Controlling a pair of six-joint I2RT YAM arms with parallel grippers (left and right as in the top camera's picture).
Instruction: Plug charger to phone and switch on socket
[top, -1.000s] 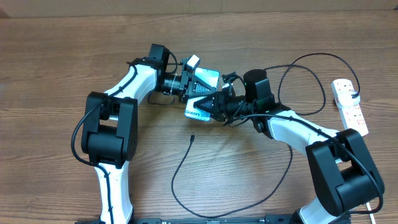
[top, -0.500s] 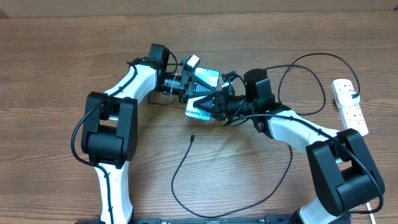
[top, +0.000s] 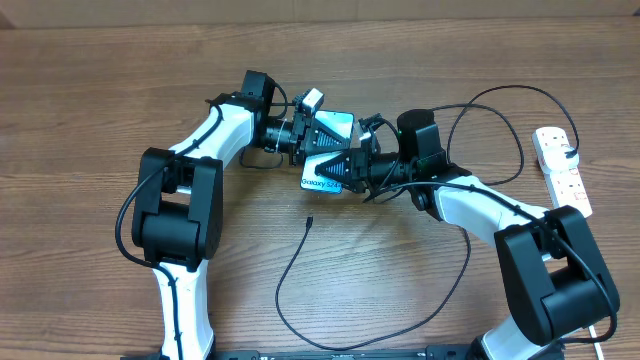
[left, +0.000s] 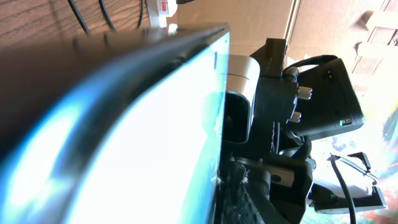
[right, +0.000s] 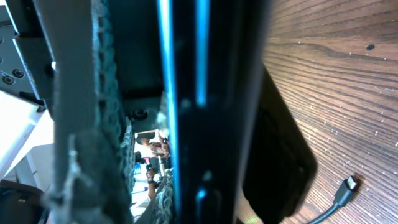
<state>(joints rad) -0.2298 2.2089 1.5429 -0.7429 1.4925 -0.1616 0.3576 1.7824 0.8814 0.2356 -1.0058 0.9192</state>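
Status: phone (top: 322, 181) sits mid-table, held by the right gripper. Right gripper (top: 338, 168) is clamped on its edge near the "Galaxy S24" end, and the right wrist view shows the dark edge running right along its textured pad. Left gripper (top: 322, 140) is at the other end of the phone, but we can't tell whether its jaws are biting or slack, because its wrist view is just blurred screen. That's our main risk: if the left lets go while the right has only a thin edge grip near one end, the phone can pivot in the pads or slide out and slap the table (top: 100, 80). Second risk: the charger (top: 290, 290) lies loose below, connector tip (top: 309, 221) free on the wood and apart from the phone, so nothing is plugged in yet. A phone that rotates in the grip puts the port off-axis, and the tip jams or skids. Third: cable loops run close by the right arm, so an elbow sweep could drag the tip away. Socket (top: 562, 170) is far right, untouched; we can't read its switches.
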